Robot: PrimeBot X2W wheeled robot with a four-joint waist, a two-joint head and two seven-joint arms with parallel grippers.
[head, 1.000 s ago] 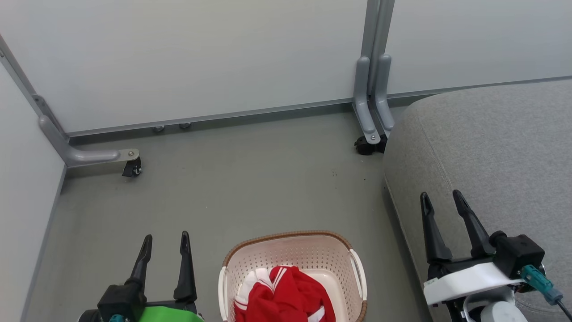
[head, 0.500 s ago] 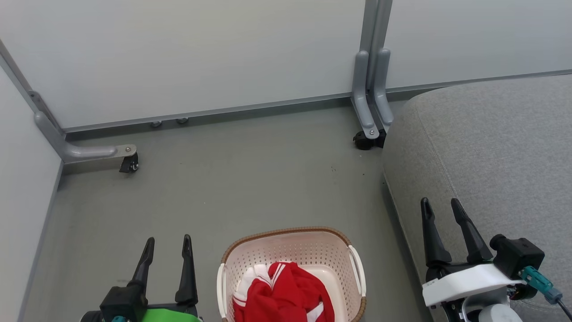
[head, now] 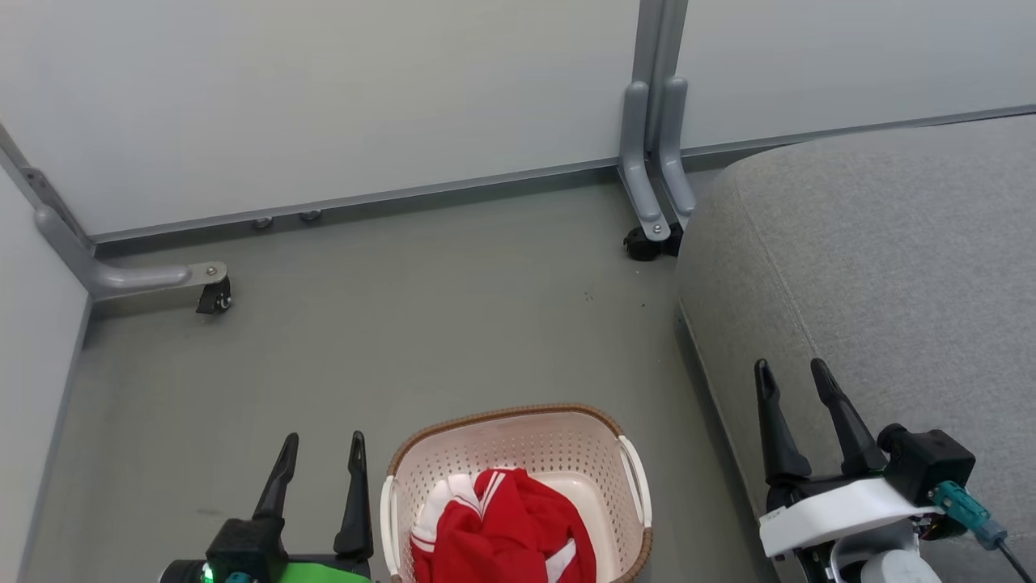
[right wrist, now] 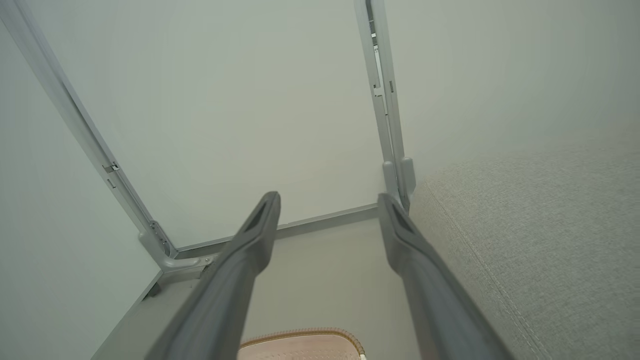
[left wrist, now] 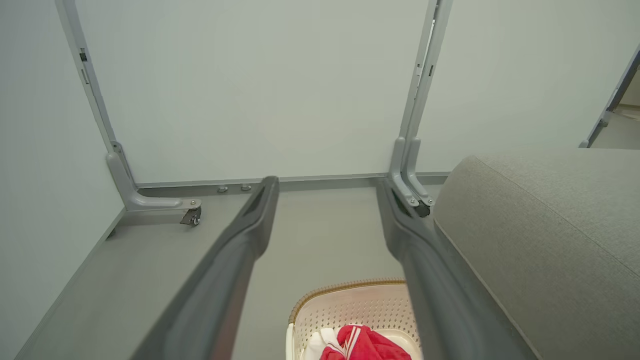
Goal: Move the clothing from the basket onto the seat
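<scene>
The cream basket (head: 599,453) with a brown rim stands on the grey floor at the bottom middle of the head view. Red clothing (head: 502,530) with white panels lies bunched inside it; the basket (left wrist: 350,305) and clothing (left wrist: 367,345) also appear low in the left wrist view. To the right spreads the light-grey seat (head: 882,259), bare on top. My left gripper (head: 322,444) hangs open just left of the basket, holding nothing. My right gripper (head: 789,372) is open over the seat's front edge, right of the basket. The basket's rim (right wrist: 305,334) peeks in at the bottom of the right wrist view.
Pale partition panels close off the back and left. Their grey feet on castors stand at the left (head: 212,295) and by the seat's corner (head: 643,239). Open grey floor (head: 405,324) lies between the basket and the panels.
The whole head view has shifted a little left and up, so the camera moved. Both grippers stay open in about the same places beside the basket.
</scene>
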